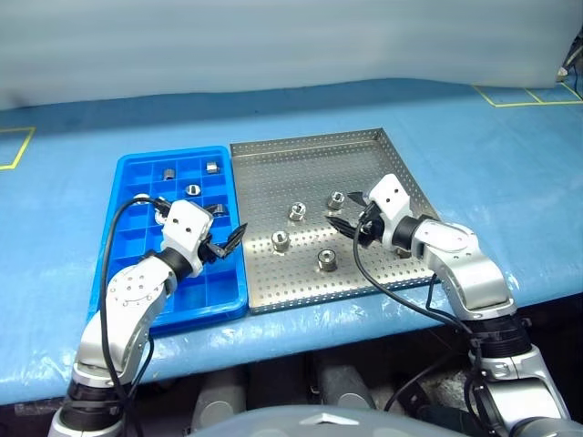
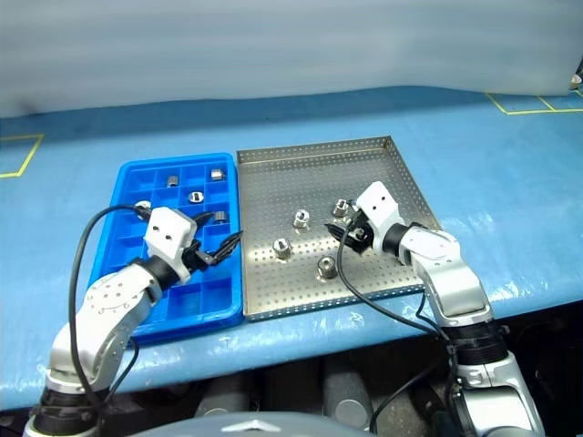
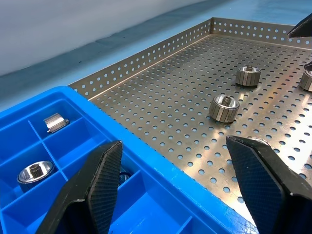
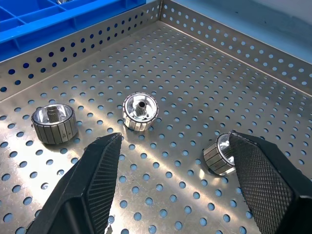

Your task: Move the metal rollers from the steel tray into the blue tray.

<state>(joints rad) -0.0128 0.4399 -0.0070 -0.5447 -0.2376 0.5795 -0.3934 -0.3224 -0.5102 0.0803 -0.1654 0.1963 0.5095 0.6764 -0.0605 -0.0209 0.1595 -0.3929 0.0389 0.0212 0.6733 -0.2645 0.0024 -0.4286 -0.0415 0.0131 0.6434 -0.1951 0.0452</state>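
Blue-covered counter (image 1: 510, 155) carries both trays. You see five metal rollers (image 1: 298, 211) on steel tray (image 1: 273, 164), others in blue tray (image 1: 137, 173). Left claw (image 1: 221, 245) spread over blue tray edge; right claw (image 1: 344, 224) spread, empty, above rollers.

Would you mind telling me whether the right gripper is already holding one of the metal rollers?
No. In the right wrist view the right gripper stands open and empty above the steel tray, with a metal roller lying beside one finger.
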